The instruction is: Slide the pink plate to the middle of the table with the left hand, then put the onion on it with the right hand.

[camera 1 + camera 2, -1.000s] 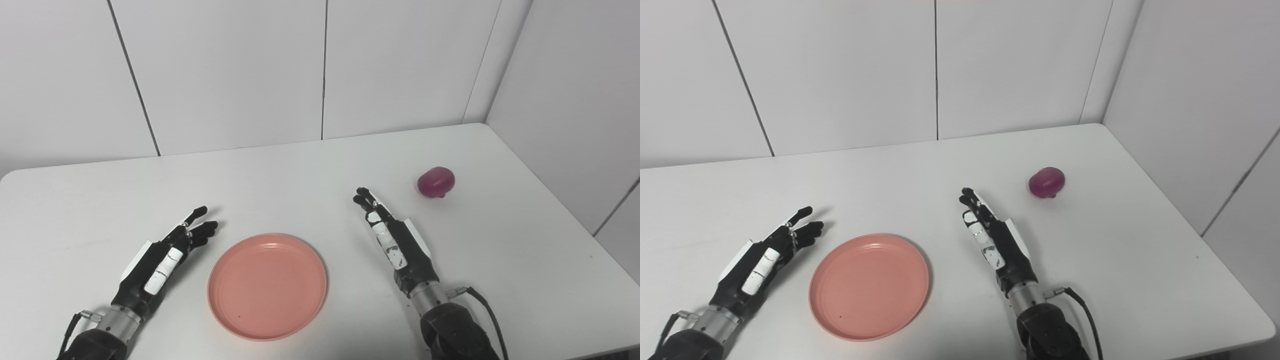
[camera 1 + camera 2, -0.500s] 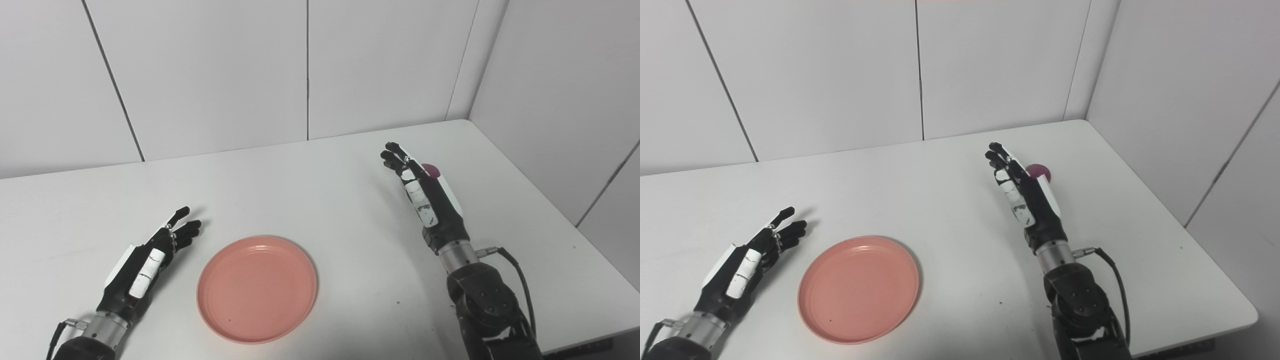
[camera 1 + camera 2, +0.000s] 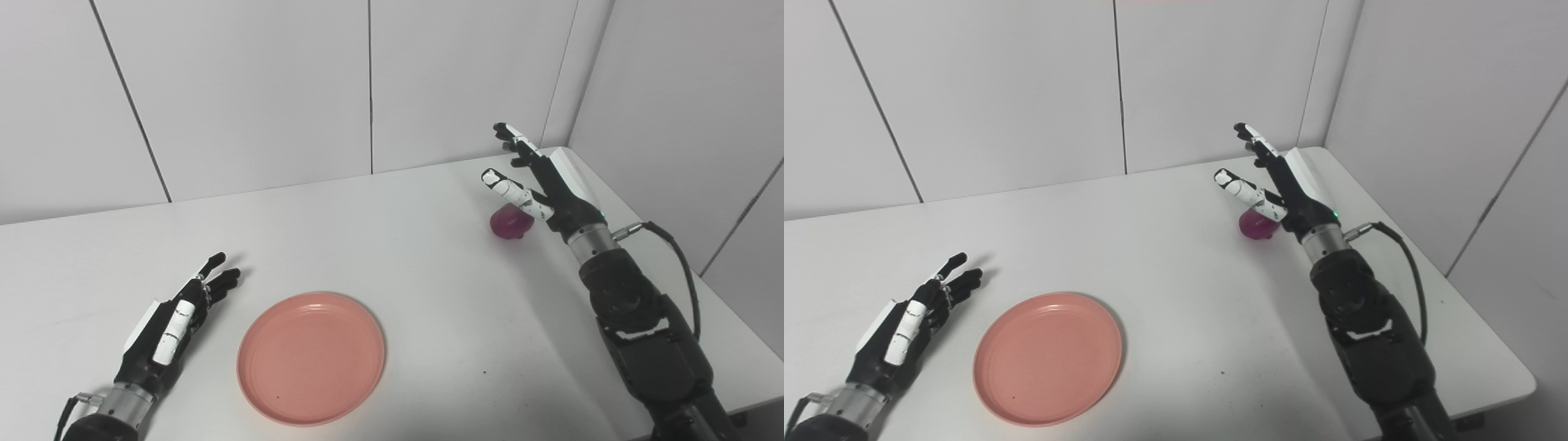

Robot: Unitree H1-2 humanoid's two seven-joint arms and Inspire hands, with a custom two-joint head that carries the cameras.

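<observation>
The pink plate (image 3: 311,357) lies flat on the white table, near the front, left of centre. The purple onion (image 3: 508,222) sits on the table at the far right. My right hand (image 3: 542,184) is raised over the onion, open, fingers and thumb spread, touching nothing; its thumb partly covers the onion. It also shows in the right eye view (image 3: 1283,181). My left hand (image 3: 174,315) rests open on the table just left of the plate, apart from its rim, fingers pointing away.
The white table (image 3: 392,233) ends at a wall behind and a wall close on the right. Its right edge runs near my right forearm (image 3: 637,331). A cable (image 3: 674,245) loops off the right wrist.
My right hand has risen and moved further back and right, from beside the onion to above it, with the thumb now spread. The camera has shifted. The left hand and plate hold still.
</observation>
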